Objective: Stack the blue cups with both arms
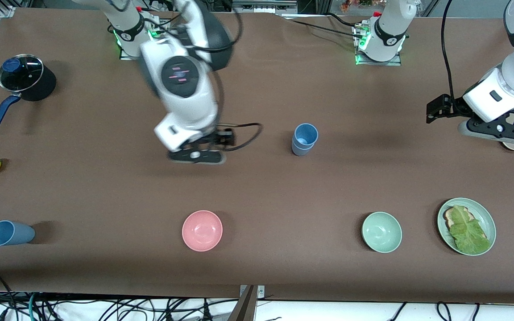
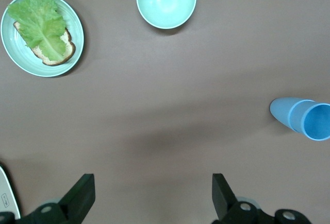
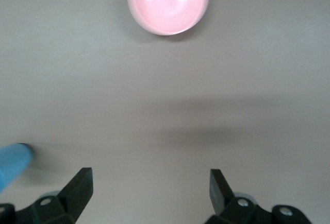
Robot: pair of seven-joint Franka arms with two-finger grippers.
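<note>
The right gripper (image 3: 149, 178) hangs over bare table (image 1: 257, 187) at 9 o'clock from the stack, fingers apart and empty. The left gripper (image 2: 152, 184) waits over the left arm's end of the table, fingers also apart.

Two cups (image 1: 304, 139) stand nested upright at table centre, mouths up, long axis vertical. A third cup (image 1: 10, 233) lies on its side at 8 o'clock from centre, mouth toward 9 o'clock, long axis 9-to-3.

Probable step: fetch the lying cup. Close the fingers across its body, square to the long axis, and right it before lowering it onto the stack.
</note>
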